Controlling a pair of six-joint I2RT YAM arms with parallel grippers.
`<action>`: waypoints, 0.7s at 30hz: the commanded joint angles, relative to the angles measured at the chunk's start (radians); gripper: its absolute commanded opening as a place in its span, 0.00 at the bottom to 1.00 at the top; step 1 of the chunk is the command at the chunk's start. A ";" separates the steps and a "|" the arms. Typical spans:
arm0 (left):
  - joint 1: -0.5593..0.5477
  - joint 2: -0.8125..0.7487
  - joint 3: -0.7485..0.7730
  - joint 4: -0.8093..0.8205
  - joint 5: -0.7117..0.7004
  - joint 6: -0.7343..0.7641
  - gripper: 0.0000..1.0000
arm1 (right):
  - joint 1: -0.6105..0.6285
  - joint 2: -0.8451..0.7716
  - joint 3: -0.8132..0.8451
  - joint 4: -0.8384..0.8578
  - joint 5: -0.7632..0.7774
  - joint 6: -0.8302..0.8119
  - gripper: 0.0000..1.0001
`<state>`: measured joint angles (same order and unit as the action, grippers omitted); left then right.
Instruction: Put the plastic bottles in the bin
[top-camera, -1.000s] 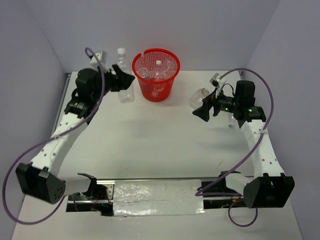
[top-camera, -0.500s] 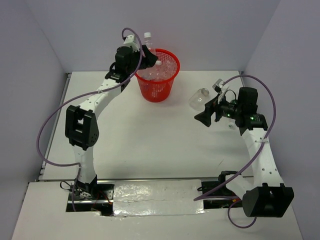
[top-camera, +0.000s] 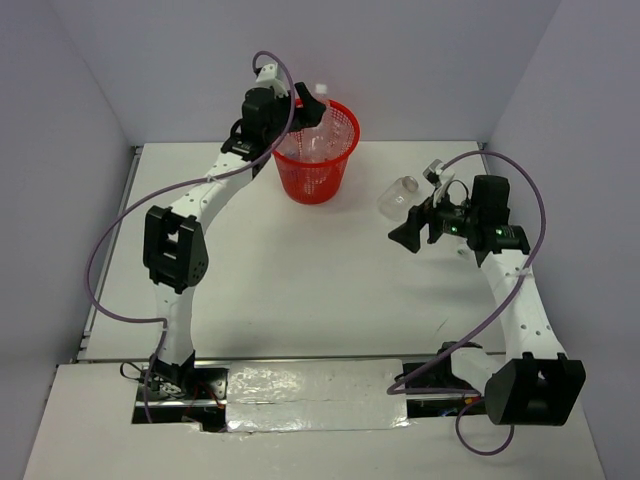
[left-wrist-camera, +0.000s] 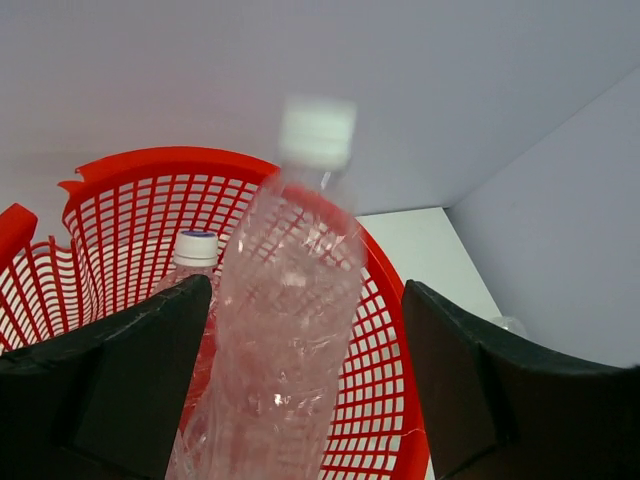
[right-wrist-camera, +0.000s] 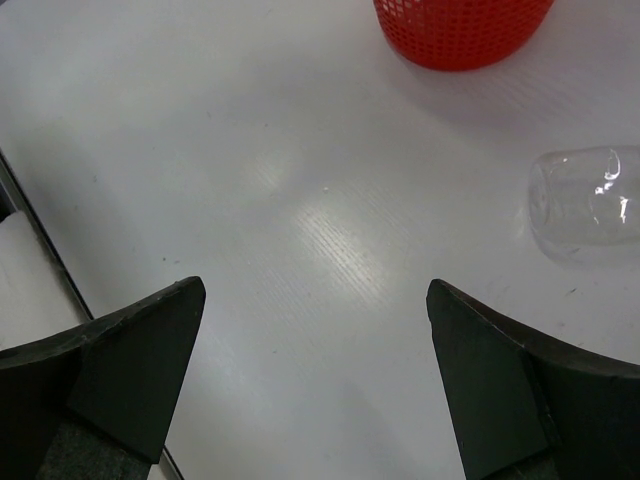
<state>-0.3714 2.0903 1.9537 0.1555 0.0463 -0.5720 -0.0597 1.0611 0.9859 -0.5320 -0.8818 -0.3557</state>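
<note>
Left end effector (top-camera: 306, 106) sits right over the mouth of the bin (top-camera: 318, 165). A bottle (left-wrist-camera: 290, 330) stands upright between its parted fingers, with a clear gap at one finger. A capped bottle (left-wrist-camera: 195, 255) inside the bin takes up room just beside it, and the back wall (top-camera: 420, 60) is close behind. Right end effector (right-wrist-camera: 315, 300) hangs spread wide over bare bench (right-wrist-camera: 300, 200), with an open lane to the bin. A lying bottle (right-wrist-camera: 590, 205) sits just beside that lane, on the far side.

Bright red lattice bin (left-wrist-camera: 120, 230). Between the left hand's (left-wrist-camera: 305, 290) black fingers (left-wrist-camera: 110, 390), a clear crinkled bottle (left-wrist-camera: 285, 380) with a white cap (left-wrist-camera: 318, 132). Under the right hand (right-wrist-camera: 315, 285), a white tabletop (right-wrist-camera: 250, 120).
</note>
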 joint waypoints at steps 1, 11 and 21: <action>-0.001 0.008 0.053 0.010 0.004 0.027 0.91 | -0.008 0.029 -0.013 0.032 0.033 0.027 0.99; -0.001 -0.056 0.068 -0.048 0.021 0.058 0.94 | -0.006 0.080 -0.007 0.078 0.131 0.145 0.99; 0.037 -0.501 -0.398 -0.091 0.040 0.109 0.95 | 0.000 0.339 0.117 0.147 0.521 0.642 0.99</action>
<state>-0.3595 1.7782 1.6814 0.0277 0.0677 -0.4923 -0.0597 1.3396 1.0233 -0.4370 -0.5228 0.0883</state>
